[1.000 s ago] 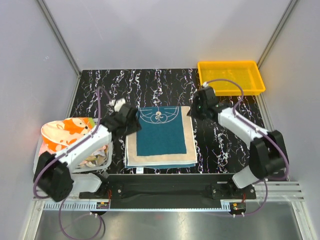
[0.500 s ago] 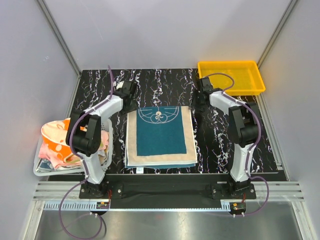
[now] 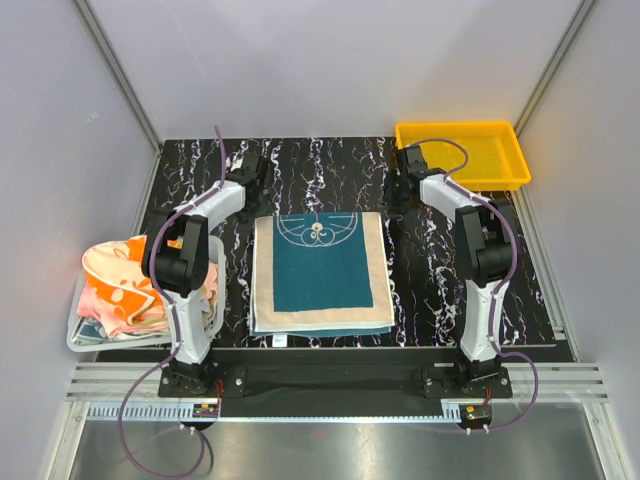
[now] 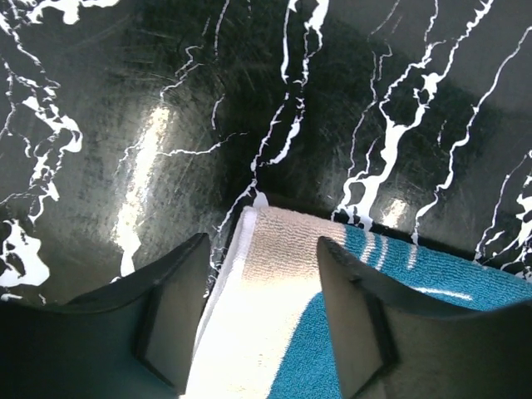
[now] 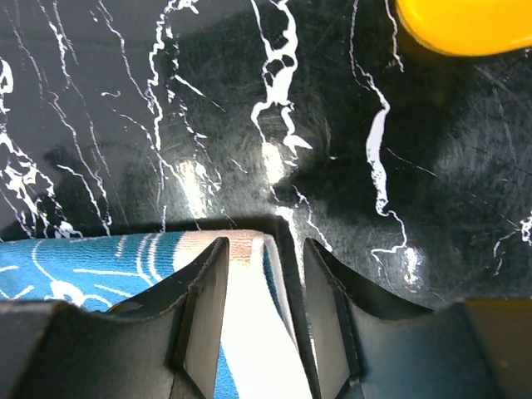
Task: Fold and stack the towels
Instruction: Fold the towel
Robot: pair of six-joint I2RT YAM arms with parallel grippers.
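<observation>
A teal towel with a cream border lies folded flat in the middle of the black marbled table. My left gripper hovers open at its far left corner; in the left wrist view the cream corner of this towel shows between the spread fingers of my left gripper, untouched. My right gripper is open at the far right corner. In the right wrist view the towel's folded edge runs between the jaws of my right gripper, with gaps on both sides. More towels, orange-and-cream and pink, are piled at the left.
The piled towels sit in a white mesh basket at the table's left front edge. A yellow plastic tray stands at the far right corner, close behind my right gripper; its rim shows in the right wrist view. Grey walls enclose the table.
Both arms have stretched away from me, moving the grippers from the towel's far sides out to its far corners. The right jaws have widened. The teal towel has not moved.
</observation>
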